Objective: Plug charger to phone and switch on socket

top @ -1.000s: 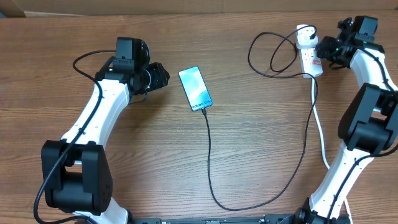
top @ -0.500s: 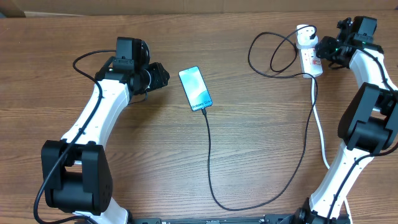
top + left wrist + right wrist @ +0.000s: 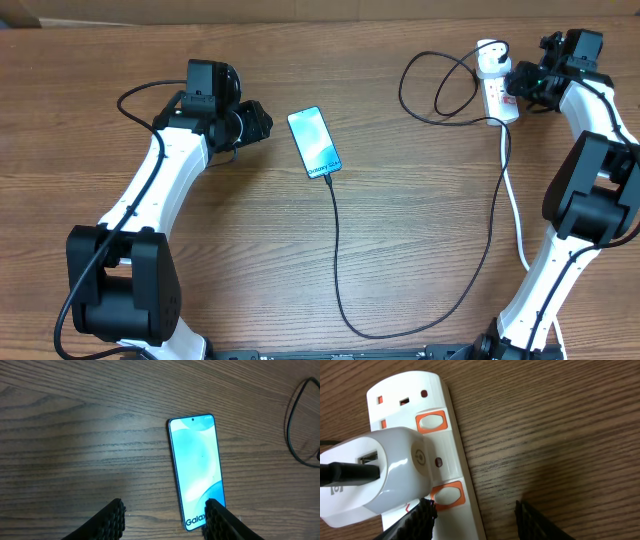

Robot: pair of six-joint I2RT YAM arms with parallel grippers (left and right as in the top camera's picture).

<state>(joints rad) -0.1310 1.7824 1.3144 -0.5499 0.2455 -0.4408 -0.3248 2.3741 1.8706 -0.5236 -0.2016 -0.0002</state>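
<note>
The phone (image 3: 314, 142) lies flat on the wooden table, screen lit, also in the left wrist view (image 3: 196, 471). The black charger cable (image 3: 340, 260) runs from its near end in a long loop to the white adapter (image 3: 489, 58), which sits plugged into the socket strip (image 3: 499, 95). In the right wrist view the adapter (image 3: 375, 472) stands on the strip (image 3: 450, 435) beside orange-framed switches (image 3: 432, 422). My right gripper (image 3: 475, 517) is open, one finger (image 3: 415, 522) on the strip by the lower switch (image 3: 447, 495). My left gripper (image 3: 165, 520) is open beside the phone.
The strip's white cord (image 3: 515, 215) runs down the right side toward the right arm's base. The charger cable makes loose loops (image 3: 440, 90) left of the strip. A black arm cable (image 3: 140, 105) arcs behind the left arm.
The right gripper has shifted very slightly at the strip. Nothing else has visibly moved.
</note>
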